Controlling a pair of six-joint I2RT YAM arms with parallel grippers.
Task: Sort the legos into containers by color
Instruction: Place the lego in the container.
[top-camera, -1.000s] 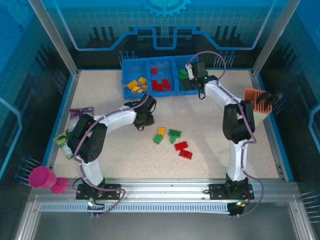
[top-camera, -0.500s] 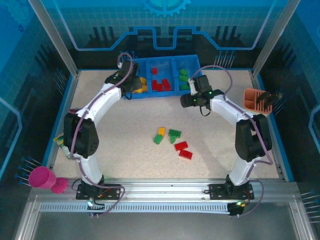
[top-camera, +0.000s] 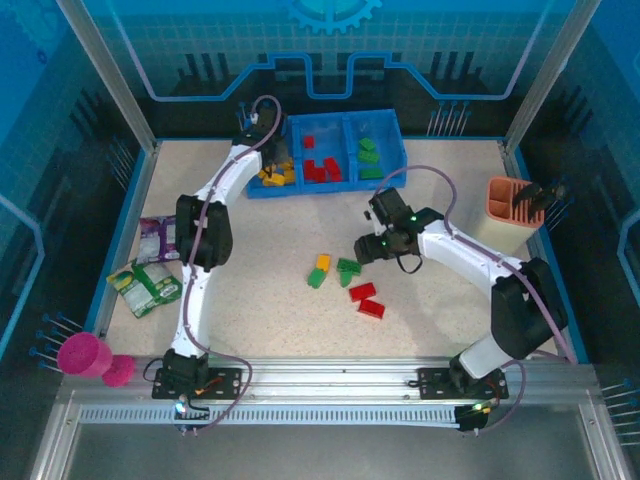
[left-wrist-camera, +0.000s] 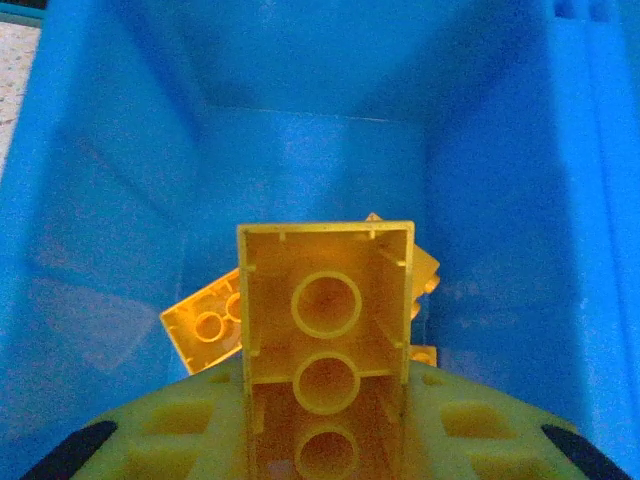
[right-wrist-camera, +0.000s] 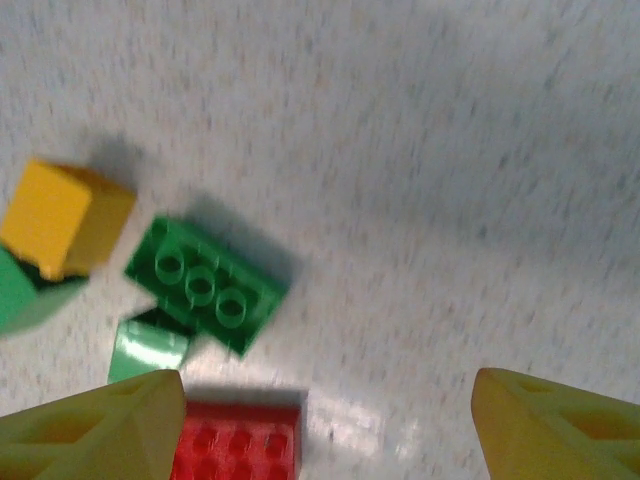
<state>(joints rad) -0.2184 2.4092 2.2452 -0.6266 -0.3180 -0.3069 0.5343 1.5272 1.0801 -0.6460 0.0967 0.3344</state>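
Note:
The blue tray (top-camera: 390, 128) stands at the back with three containers side by side: yellow legos (top-camera: 276, 176) on the left, red (top-camera: 320, 168) in the middle, green (top-camera: 368, 156) on the right. My left gripper (top-camera: 266, 160) hangs over the left container, shut on a yellow lego (left-wrist-camera: 325, 340); another yellow lego (left-wrist-camera: 205, 325) lies below it on the blue floor (left-wrist-camera: 120, 200). My right gripper (top-camera: 366, 250) is open just above the table, with nothing between its fingers (right-wrist-camera: 100, 420). Near it lie loose legos: a green one (right-wrist-camera: 205, 285), a yellow one (right-wrist-camera: 60, 218) and a red one (right-wrist-camera: 235, 440).
More loose bricks lie mid-table: a small green one (top-camera: 316, 279) and a second red one (top-camera: 372, 309). An orange-pink slotted holder (top-camera: 510, 205) stands at the right edge. A purple packet (top-camera: 160, 238), a green packet (top-camera: 145, 287) and a magenta cup (top-camera: 85, 355) sit on the left.
My left arm swung from mid-table to the tray's left compartment with the yellow brick. My right arm came away from the green compartment, down to the loose bricks, its jaws opening wider.

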